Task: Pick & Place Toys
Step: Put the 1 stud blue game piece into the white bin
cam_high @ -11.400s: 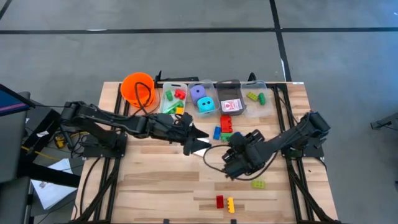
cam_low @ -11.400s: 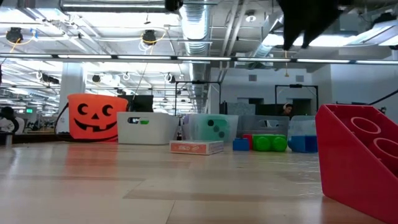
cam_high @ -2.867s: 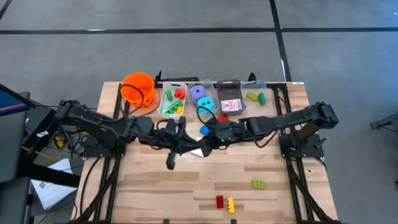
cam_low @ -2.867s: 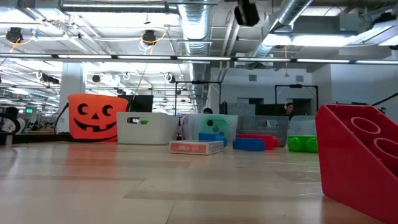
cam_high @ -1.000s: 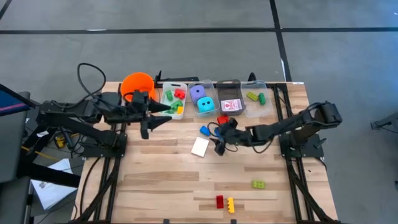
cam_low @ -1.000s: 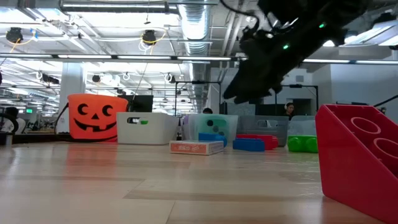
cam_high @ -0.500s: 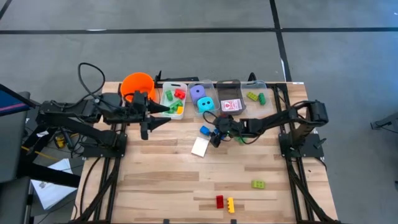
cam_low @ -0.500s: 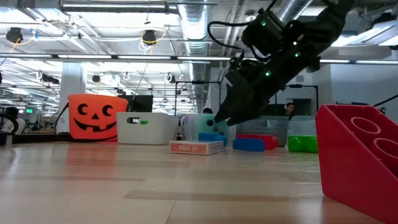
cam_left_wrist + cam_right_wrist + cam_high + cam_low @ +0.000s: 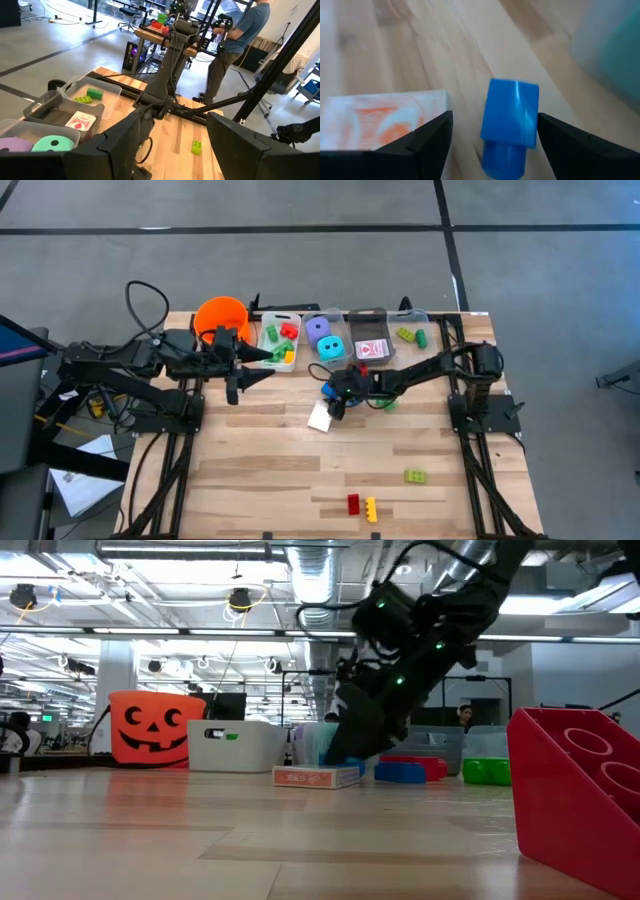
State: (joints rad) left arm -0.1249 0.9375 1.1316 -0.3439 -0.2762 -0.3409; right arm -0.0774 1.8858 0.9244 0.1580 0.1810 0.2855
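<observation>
**Right end effector over the blue brick**

My right end effector [image 9: 492,145] hangs spread wide, fingers either side of the blue brick [image 9: 511,120] lying on the desk [image 9: 260,470] beside a red-and-white card [image 9: 375,120]. My left end effector [image 9: 262,363], parted and empty, waits by the orange bucket [image 9: 222,320].

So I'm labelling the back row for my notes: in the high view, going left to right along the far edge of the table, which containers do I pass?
Orange bucket → bin of mixed bricks → bin with the purple and teal dice → bin with the red-and-white cards → bin with a yellow and a green brick.
</observation>
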